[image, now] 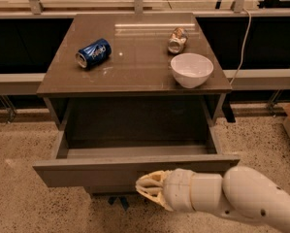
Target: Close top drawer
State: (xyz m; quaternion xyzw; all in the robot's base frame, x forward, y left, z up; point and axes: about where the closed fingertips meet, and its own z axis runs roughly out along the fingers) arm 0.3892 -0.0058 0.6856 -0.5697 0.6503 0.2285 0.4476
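**Fingers low at the drawer front, push not yet finished**

The pale, ribbed fingers point(153, 187) look drawn close together, with a narrow gap at most, and they hold nothing. They belong to the cream two-finger gripper point(147, 191), which sits low in the view, overlapping the lower edge of the front panel a little right of its middle. Whether it touches the panel I cannot tell.

Behind it, the thick white arm point(241, 198) runs out to the lower right corner.

The wide grey-brown top drawer point(86, 171) is pulled well out of the cabinet, its shallow box open and its grey floor bare. Its flat, handleless front runs left to right across the view, so the long axis lies roughly along the fingers. The cabinet lies straight beyond the panel, away from the camera. That is the relation the move seems to turn on: the push has to go square into the panel, toward the cabinet. Because contact is off centre, the drawer may skew on its slides.

On the brown counter point(135, 79) above lie a dented blue drink can point(93, 53) on its side, a crushed tan can point(177, 40) and, near it, a white round bowl point(191, 69), all well apart from the gripper.
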